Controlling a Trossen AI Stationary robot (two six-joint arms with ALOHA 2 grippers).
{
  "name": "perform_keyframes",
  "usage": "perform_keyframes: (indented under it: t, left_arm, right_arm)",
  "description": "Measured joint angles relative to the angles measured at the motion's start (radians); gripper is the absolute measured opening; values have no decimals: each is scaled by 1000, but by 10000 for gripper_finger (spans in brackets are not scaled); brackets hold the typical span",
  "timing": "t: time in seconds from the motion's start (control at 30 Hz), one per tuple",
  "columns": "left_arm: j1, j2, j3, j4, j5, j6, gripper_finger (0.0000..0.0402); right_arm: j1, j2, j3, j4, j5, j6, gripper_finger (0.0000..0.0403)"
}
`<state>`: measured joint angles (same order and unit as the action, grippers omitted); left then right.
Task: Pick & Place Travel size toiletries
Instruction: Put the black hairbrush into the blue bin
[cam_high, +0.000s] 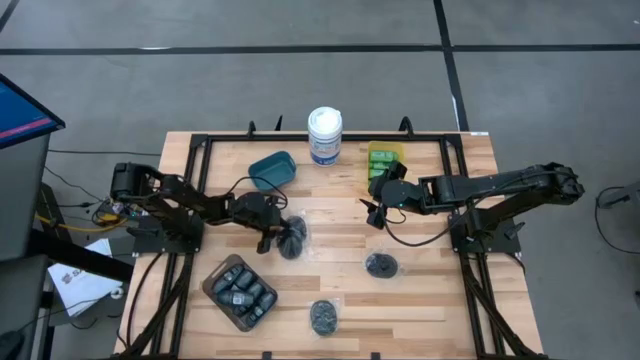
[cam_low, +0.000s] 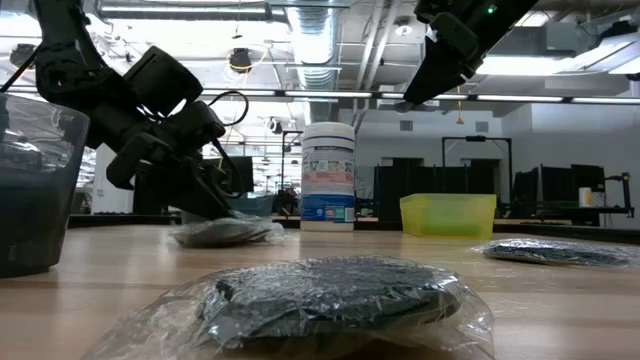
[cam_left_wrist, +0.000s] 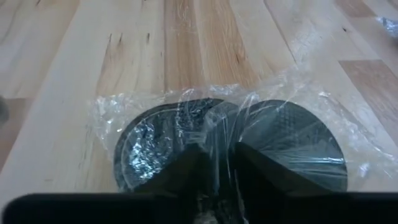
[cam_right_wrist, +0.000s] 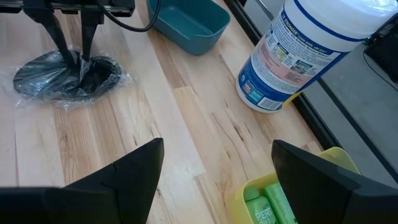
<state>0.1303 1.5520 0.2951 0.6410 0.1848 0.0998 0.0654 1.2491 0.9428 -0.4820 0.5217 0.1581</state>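
A dark hand (cam_low: 215, 195) presses onto a wrapped round piece (cam_low: 222, 232) beside the white canister (cam_low: 328, 176).

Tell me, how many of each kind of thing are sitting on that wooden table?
Round dark wrapped pieces: 3
Containers: 3, the teal bin, the yellow bin holding green mini bottles, and the brown tray of dark mini bottles
White canister: 1
Total: 7, not counting the bottles inside the containers, which are too crowded to count.

Three wrapped dark discs (cam_high: 291, 236) on table; green bottles (cam_high: 383, 160), apparently, in yellow bin.
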Motion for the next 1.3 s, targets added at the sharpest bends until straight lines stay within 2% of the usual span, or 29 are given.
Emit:
perform_keyframes:
  t: [0.27,0.5,0.73,0.87,1.03,1.1,1.17,1.3]
  left_arm:
    - [0,0,0,4,0,-3,8]
    - [-3,-36,0,31,-1,-37,2]
    - [-5,-220,0,36,-19,-30,2]
    - [0,-342,0,35,-185,15,2]
    - [33,-443,0,34,-548,137,1]
    - [62,-457,0,34,-661,175,1]
    - [99,-457,0,29,-719,189,1]
    - [182,-435,0,28,-737,154,1]
  right_arm:
    - [0,0,0,0,0,5,291]
    - [1,0,0,-1,-1,11,291]
    - [1,0,0,-4,-1,18,291]
    - [1,0,0,-4,-1,18,291]
    - [1,0,0,-4,-1,18,291]
    - [1,0,0,-4,-1,18,291]
    - [1,0,0,-4,-1,18,291]
    - [1,0,0,-4,-1,18,291]
